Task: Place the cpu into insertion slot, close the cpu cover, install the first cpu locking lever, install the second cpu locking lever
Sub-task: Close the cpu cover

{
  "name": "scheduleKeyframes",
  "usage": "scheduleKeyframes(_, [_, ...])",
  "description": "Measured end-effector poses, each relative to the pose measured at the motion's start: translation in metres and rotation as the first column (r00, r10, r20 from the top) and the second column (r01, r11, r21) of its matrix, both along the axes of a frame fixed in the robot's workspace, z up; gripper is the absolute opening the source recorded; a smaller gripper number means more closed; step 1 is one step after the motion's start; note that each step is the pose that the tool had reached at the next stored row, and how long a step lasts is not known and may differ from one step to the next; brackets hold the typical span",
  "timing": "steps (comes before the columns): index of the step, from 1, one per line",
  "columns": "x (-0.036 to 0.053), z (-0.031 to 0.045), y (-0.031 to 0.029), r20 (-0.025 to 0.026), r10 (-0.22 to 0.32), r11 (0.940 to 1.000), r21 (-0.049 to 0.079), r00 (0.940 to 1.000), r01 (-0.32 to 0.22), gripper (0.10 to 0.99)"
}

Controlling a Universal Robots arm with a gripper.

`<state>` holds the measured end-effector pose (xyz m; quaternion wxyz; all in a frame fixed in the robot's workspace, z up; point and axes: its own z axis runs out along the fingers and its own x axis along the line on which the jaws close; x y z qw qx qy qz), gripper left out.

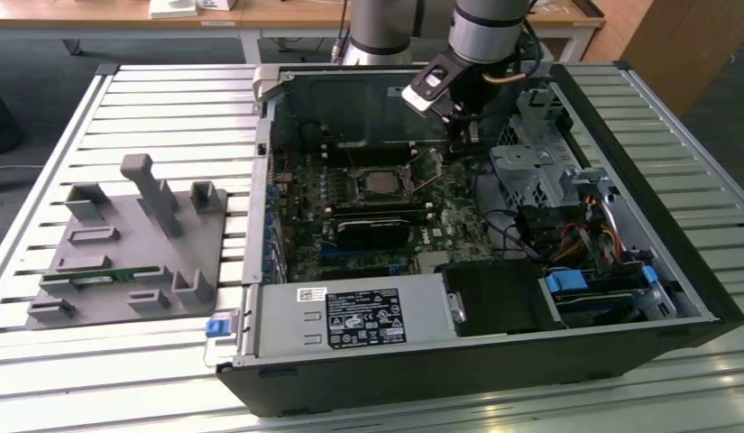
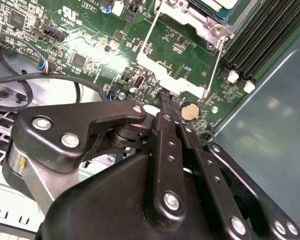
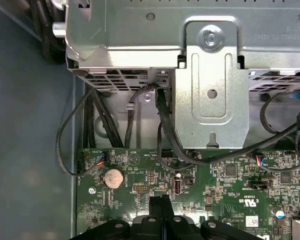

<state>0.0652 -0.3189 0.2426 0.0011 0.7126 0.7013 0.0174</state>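
Observation:
In the exterior view the cpu [image 1: 378, 184] lies as a dull grey square in the insertion slot [image 1: 353, 171] in the middle of the motherboard. My gripper [image 1: 467, 135] hangs inside the open case, toward the exterior view's right of the slot and a little farther back. In both wrist views its black fingertips [image 3: 162, 204] are pressed together with nothing between them, just above the green board. In the second wrist view the cpu cover [image 2: 172, 77], a thin silver frame with a cut-out middle, reaches from the socket corner toward my gripper [image 2: 166, 97]. Its free edge lies just ahead of the tips.
A silver drive cage [image 3: 210, 75] with black cables [image 3: 165, 125] stands close beside the gripper. A coin battery [image 3: 113, 177] and memory slots [image 2: 260, 40] are nearby. A black card [image 1: 372, 225] and the power supply [image 1: 347, 316] sit nearer the front. A grey fixture [image 1: 131, 244] rests on the slatted table.

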Motion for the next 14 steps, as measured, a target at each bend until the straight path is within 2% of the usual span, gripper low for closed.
scheduleKeyframes(4, [-0.0011,-0.0010,0.0000,-0.0001,0.000,1.0000,0.000,1.0000,0.000,0.106])
scheduleKeyframes(14, [-0.0150,-0.0018,0.0000,-0.0002,0.000,1.0000,0.000,1.0000,0.000,0.106])
